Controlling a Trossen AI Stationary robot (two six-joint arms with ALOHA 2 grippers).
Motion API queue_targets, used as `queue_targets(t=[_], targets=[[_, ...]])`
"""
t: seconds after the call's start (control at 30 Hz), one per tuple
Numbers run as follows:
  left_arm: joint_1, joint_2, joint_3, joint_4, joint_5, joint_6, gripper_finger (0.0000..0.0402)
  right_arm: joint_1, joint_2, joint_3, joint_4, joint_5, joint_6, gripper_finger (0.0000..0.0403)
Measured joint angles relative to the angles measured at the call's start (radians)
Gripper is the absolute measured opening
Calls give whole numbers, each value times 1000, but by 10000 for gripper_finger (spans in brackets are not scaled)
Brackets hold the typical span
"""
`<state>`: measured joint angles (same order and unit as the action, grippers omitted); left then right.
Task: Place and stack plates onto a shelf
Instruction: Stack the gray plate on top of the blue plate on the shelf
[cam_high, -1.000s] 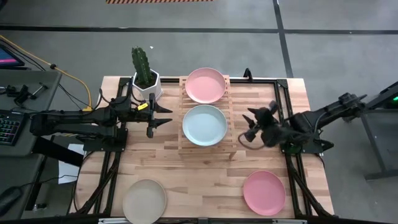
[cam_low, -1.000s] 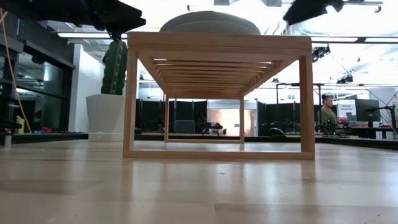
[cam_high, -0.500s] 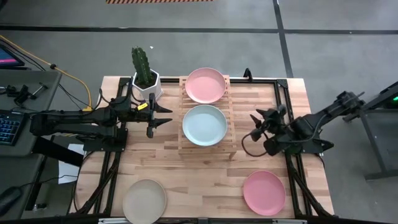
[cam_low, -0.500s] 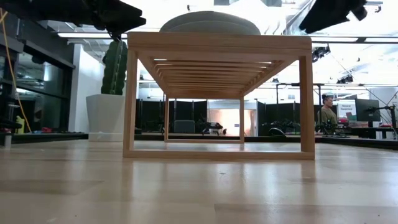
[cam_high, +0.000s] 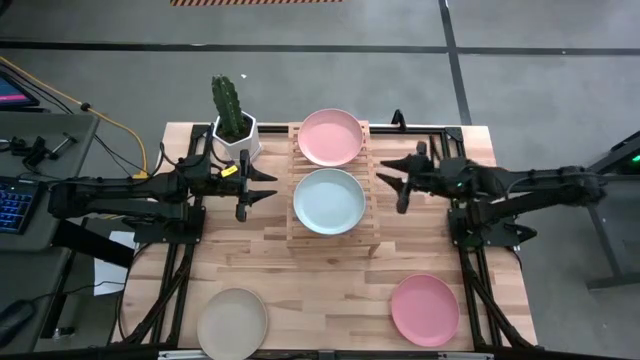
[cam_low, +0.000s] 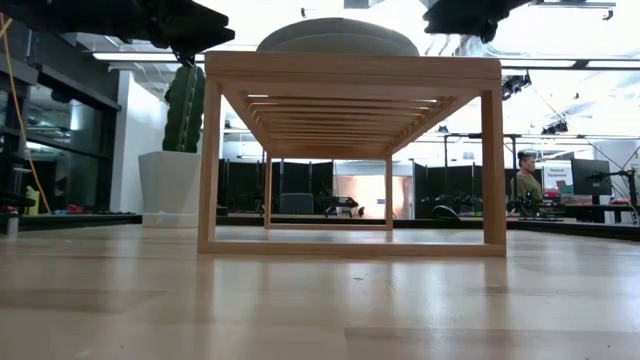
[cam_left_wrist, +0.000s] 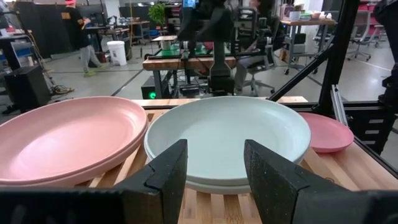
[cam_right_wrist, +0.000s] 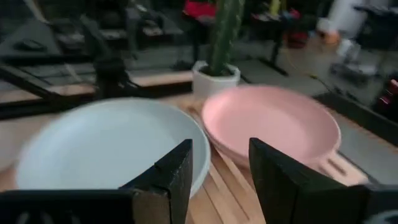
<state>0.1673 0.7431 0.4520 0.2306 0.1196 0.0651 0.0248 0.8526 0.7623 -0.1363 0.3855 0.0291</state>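
The light-wood shelf (cam_high: 331, 232) stands mid-table. A pink plate (cam_high: 331, 136) lies on its far half and a mint plate (cam_high: 329, 201) on its near half. The left wrist view shows a second rim under the mint plate (cam_left_wrist: 219, 184) and under the pink one (cam_left_wrist: 68, 177). A beige plate (cam_high: 232, 320) lies on the table at the near left, another pink plate (cam_high: 424, 309) at the near right. My left gripper (cam_high: 268, 186) is open and empty, left of the shelf. My right gripper (cam_high: 392, 186) is open and empty, right of the shelf, facing the mint plate (cam_right_wrist: 106, 146).
A white pot with a cactus (cam_high: 235, 125) stands at the shelf's far left corner. Black frame rails (cam_high: 470, 270) run along the table's left and right sides. Bare tabletop lies between the two near plates (cam_high: 330, 300). A person (cam_low: 524, 180) shows in the room far behind.
My right gripper has swung round from a spot nearer the table's right edge, gone a little toward the far edge and toward the shelf, and now points level at the shelf's right side. It stays open. The plates have not moved.
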Motion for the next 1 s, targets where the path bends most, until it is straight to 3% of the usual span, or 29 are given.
queue_targets(t=[0.17, 0.4, 0.77, 0.87, 1.0], targets=[[0, 0, 0, -1, 0, 6, 149, -33, -78, -121, 35, -117, 30, 138], [0, 0, 0, -1, 0, 7, 149, 9, -169, -356, 365, -140, 34, 138], [0, 0, 0, 2, 0, -9, 149, 10, -214, -335, 396, -147, 15, 138], [0, 0, 0, 17, 10, -108, 149, 10, -211, -334, 386, -147, 21, 138], [-27, 17, 0, 25, 187, -290, 149, 10, -211, -333, 344, -147, 71, 138]])
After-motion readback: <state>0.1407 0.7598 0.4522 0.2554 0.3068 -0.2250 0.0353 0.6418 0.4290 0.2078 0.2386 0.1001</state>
